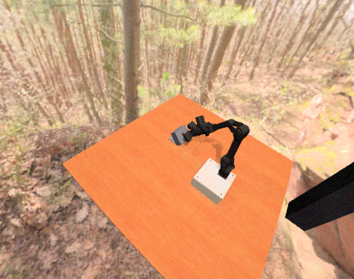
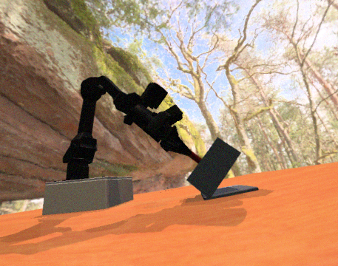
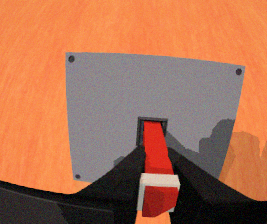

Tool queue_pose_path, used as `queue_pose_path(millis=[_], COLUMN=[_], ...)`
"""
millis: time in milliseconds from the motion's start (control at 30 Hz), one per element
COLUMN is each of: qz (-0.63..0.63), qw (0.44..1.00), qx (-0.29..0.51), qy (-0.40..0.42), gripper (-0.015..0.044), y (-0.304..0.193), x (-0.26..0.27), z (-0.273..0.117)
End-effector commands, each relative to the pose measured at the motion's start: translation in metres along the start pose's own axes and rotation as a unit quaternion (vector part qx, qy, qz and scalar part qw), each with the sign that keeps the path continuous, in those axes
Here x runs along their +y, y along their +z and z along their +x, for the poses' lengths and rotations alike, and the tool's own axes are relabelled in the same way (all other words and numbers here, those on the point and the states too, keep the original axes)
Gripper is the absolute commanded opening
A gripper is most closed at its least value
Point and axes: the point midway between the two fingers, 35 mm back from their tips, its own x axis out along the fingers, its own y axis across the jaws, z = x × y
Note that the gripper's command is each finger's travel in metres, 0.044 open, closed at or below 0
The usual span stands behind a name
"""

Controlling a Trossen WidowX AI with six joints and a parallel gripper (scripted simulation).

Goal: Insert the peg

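Observation:
The red peg [image 3: 159,199] [image 2: 195,157] has flat sides and a white band near its upper end. My gripper [image 3: 153,153] [image 2: 191,154] is shut on it. The grey sloped panel [image 3: 103,90] [image 2: 214,165] [image 1: 179,135] faces the arm. Its square hole [image 3: 140,131] has a dark rim. In the wrist view the peg's far end lies over the hole opening, with a wider dark gap on its left than on its right. Its sides look roughly in line with the hole's. In the exterior view the peg slants down to the panel's face; its tip is hidden, so depth cannot be told.
The panel stands on a thin dark base plate [image 2: 233,191] on the orange table [image 1: 146,198]. The arm rises from a pale box-shaped base [image 1: 211,175] [image 2: 76,196]. A black beam [image 1: 328,198] is at the right edge in the top view.

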Motion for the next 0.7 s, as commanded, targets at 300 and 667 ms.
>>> queue_pose_path(millis=[300, 667], qz=[0.002, 0.002], qw=[1.000, 1.000], qx=[-0.001, -0.001], qy=[-0.002, -0.002], gripper=[0.0000, 0.0000], y=[0.001, 0.001], x=[-0.001, -0.001], z=[0.009, 0.014])
